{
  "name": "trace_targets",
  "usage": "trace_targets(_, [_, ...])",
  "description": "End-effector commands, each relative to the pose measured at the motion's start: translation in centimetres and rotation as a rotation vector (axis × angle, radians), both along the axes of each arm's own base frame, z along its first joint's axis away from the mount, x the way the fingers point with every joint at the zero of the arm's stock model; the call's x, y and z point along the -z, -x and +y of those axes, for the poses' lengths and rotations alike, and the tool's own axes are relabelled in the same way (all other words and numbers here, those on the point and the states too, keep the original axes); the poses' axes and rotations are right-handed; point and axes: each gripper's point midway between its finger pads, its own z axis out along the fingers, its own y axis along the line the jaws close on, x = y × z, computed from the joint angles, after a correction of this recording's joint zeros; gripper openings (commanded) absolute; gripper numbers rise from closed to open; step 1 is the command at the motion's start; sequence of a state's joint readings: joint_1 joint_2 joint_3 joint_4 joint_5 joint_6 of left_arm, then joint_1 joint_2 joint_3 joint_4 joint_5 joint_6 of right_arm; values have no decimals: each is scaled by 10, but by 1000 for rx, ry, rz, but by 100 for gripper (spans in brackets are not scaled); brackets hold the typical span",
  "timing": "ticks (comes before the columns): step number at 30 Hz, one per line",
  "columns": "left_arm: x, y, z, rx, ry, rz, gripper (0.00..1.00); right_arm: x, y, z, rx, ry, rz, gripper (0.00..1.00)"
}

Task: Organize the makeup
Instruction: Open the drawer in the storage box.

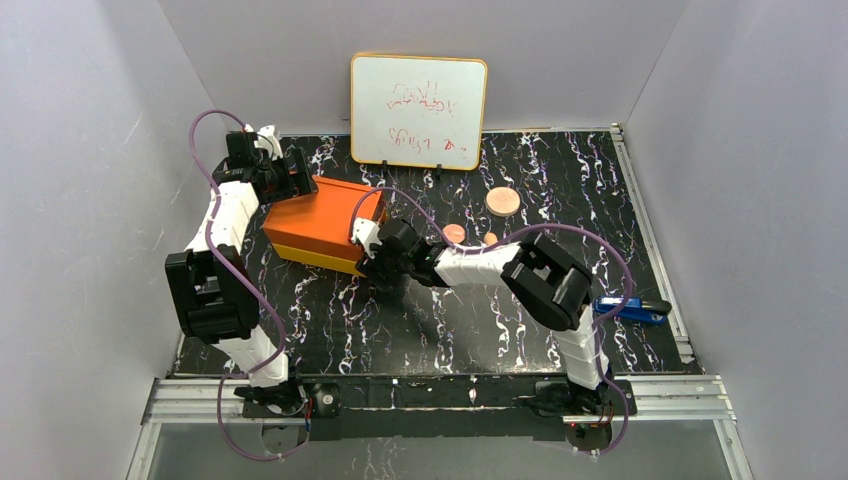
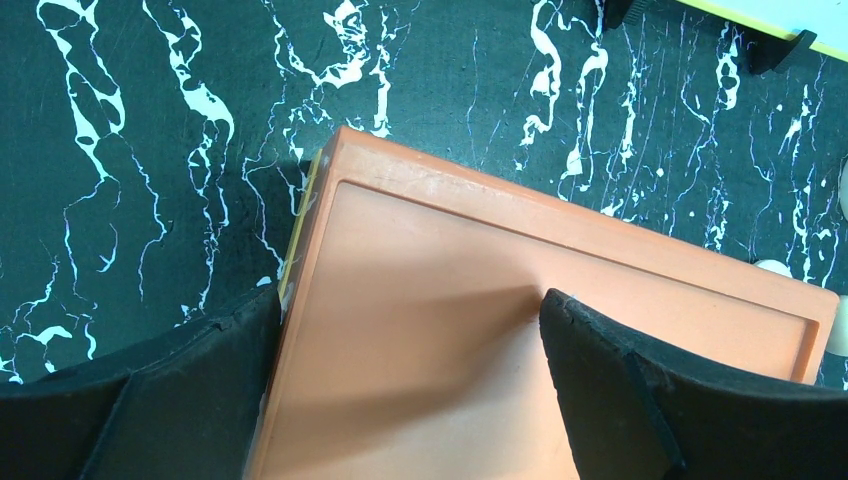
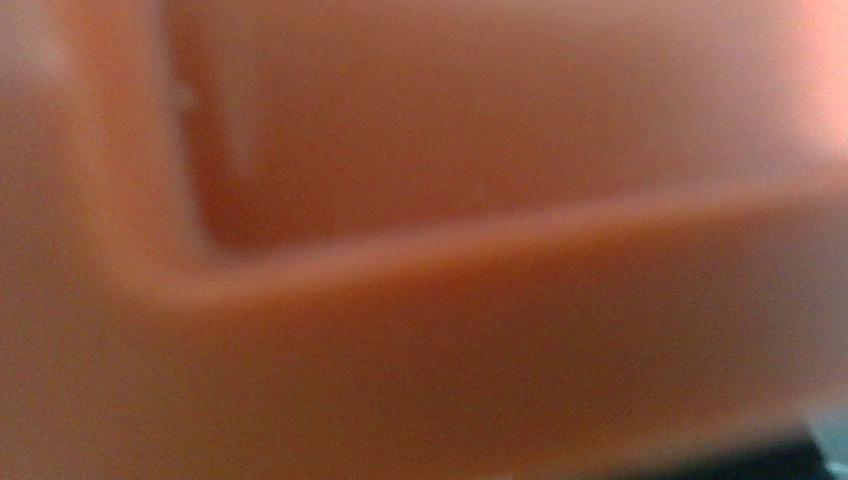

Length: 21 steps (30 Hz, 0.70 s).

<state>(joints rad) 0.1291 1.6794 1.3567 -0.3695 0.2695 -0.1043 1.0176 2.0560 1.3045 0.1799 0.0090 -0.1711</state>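
You have the left gripper (image 2: pixel 410 300) spread wide over the orange box (image 2: pixel 620 290); the right gripper (image 1: pixel 372 262), perhaps touching it, cannot be read.

left arm (image 1: pixel 232 215): rises from its base at the near left, elbow jutting outward, white forearm slanting up toward the far left.
left end effector (image 1: pixel 298 182): turned downward at the wrist; its two black fingers (image 2: pixel 200 380) stand wide apart.
right arm (image 1: pixel 480 265): climbs from the near right base to a high elbow, then stretches leftward, forearm almost level.
right end effector (image 1: pixel 374 264): low and pointing left; its own camera shows no fingers, so its spread cannot be judged.
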Motion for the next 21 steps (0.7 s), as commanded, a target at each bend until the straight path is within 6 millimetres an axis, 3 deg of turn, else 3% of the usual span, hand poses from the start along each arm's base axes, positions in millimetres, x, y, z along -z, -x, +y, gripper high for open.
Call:
trace_targets(1, [43,48,-7,36,-38,233,96,-33,-20,24,-71,-69,-105,69])
trace_targets(7, [48,47,-7,40,-45,249,96,-45,-33,21,-83,-68,-137,64])
trace_targets(13, [52,47,-7,40,-53,261,96,-67,-43,15,-79,-82,-214,67])
trace_targets(21, [53,47,-9,49,-56,267,96,-68,-49,23,-147,-110,-148,70])
